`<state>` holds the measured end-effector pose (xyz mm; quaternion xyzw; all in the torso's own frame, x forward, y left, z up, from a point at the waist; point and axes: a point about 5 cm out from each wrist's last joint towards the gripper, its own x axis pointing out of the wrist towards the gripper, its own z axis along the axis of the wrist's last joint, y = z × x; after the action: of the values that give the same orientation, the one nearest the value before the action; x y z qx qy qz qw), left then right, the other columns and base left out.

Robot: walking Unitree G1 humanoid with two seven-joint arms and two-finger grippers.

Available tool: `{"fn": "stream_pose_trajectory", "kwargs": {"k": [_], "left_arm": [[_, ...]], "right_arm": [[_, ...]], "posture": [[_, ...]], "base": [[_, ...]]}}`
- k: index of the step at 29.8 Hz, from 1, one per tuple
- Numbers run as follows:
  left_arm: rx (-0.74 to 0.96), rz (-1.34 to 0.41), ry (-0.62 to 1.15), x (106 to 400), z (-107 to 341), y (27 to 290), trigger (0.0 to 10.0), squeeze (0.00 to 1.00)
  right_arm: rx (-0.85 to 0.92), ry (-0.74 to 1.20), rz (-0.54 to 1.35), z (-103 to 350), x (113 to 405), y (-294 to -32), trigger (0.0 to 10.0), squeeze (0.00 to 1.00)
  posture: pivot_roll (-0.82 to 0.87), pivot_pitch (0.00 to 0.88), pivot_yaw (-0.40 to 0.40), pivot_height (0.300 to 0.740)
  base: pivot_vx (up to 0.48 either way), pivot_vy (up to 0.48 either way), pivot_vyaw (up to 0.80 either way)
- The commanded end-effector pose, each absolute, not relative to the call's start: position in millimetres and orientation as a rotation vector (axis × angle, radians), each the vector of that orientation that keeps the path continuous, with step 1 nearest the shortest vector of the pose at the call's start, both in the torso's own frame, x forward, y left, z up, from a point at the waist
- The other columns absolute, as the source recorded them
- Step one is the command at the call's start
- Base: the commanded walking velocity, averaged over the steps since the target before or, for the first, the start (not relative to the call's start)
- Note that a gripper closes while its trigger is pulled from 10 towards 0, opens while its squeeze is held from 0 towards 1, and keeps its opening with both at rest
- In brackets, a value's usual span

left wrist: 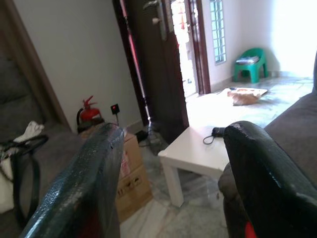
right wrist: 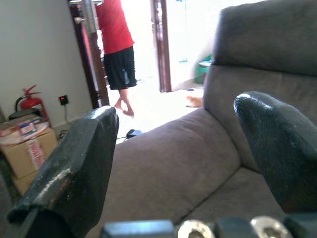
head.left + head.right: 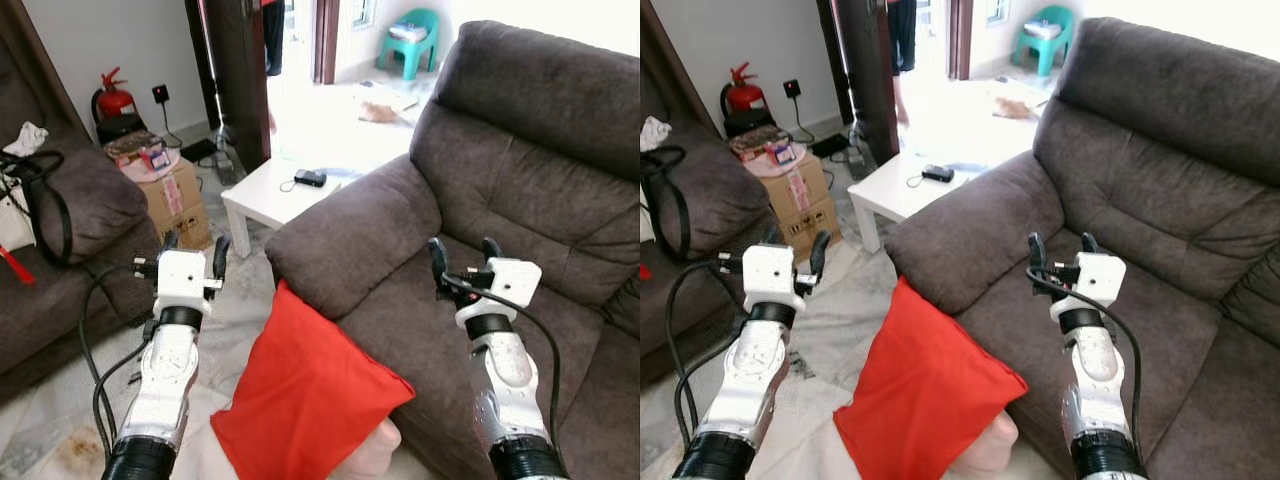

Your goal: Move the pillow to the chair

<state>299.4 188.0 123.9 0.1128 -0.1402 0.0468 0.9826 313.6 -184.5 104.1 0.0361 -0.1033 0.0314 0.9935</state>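
A red pillow (image 3: 305, 390) leans against the front of the brown armchair (image 3: 520, 190), below its left armrest (image 3: 345, 245), its lower end near the floor. My left gripper (image 3: 193, 252) is raised to the left of the pillow, open and holding nothing. My right gripper (image 3: 462, 258) is up over the chair's seat cushion (image 3: 440, 320), to the right of the pillow, also open and holding nothing. Both sets of fingers point forward, away from me.
A white low table (image 3: 285, 195) with a small black device stands beyond the armrest. A cardboard box (image 3: 170, 195) and a red fire extinguisher (image 3: 113, 97) are at left, next to a second brown sofa (image 3: 70, 230). A person (image 2: 115, 49) stands in the doorway.
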Motion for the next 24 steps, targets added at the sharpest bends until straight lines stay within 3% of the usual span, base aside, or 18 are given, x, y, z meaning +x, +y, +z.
{"fn": "stream_pose_trajectory", "kwargs": {"k": [1,24], "left_arm": [[0.232,0.113,-0.288,295,128,191,10.0,0.0],[0.202,0.079,-0.256,297,131,180,10.0,0.0]], "right_arm": [[0.077,-0.213,0.091,108,314,-180,10.0,0.0],[0.044,-0.173,0.092,112,302,-179,10.0,0.0]], "posture": [[0.07,0.036,-0.082,0.74],[0.0,0.073,-0.06,0.74]], "base": [[0.0,0.0,0.0],[0.0,0.0,0.0]]}}
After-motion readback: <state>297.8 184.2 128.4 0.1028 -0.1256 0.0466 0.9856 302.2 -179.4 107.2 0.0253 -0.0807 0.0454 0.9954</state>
